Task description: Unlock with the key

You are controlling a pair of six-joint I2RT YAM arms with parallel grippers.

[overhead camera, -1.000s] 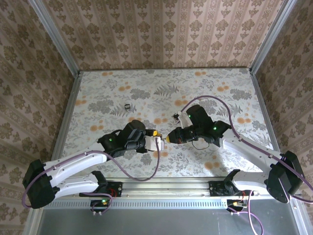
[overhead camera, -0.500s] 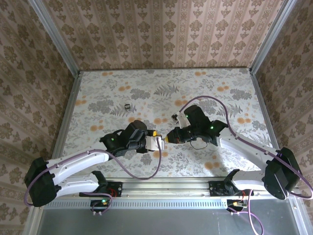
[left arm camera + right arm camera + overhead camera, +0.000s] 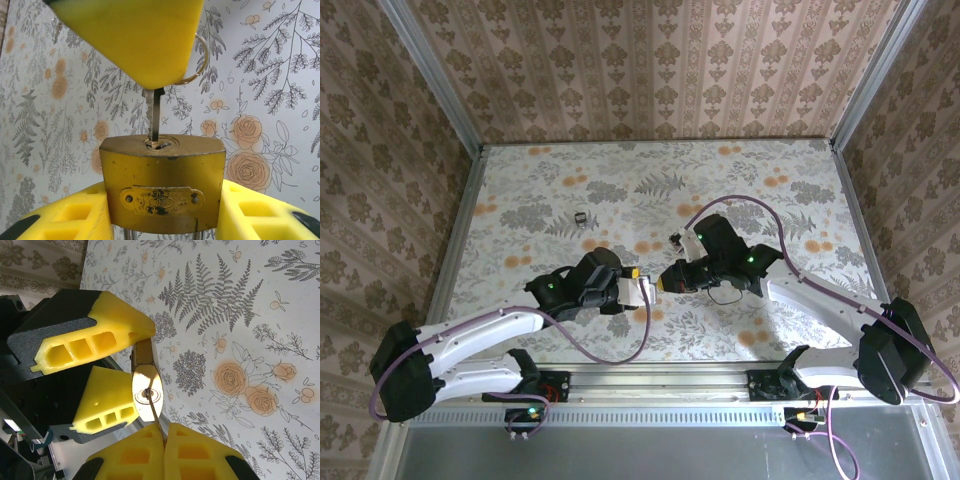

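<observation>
The brass-gold padlock stands keyhole-up between the yellow fingers of my left gripper, which is shut on its body. The key, thin and grey, points down with its tip in the keyhole, most of the blade still outside. My right gripper is shut on the key, with its ring beside the finger. From the right wrist the padlock's keyhole face shows end-on. In the top view both grippers meet tip to tip above the table's near middle, left gripper facing right gripper.
A small dark object lies on the floral table behind and a little to the left of the grippers. Patterned walls close the table in at the back and both sides. The right arm's purple cable loops above its wrist.
The right gripper has edged slightly left toward the padlock with the key. The left arm has shifted only a little.
</observation>
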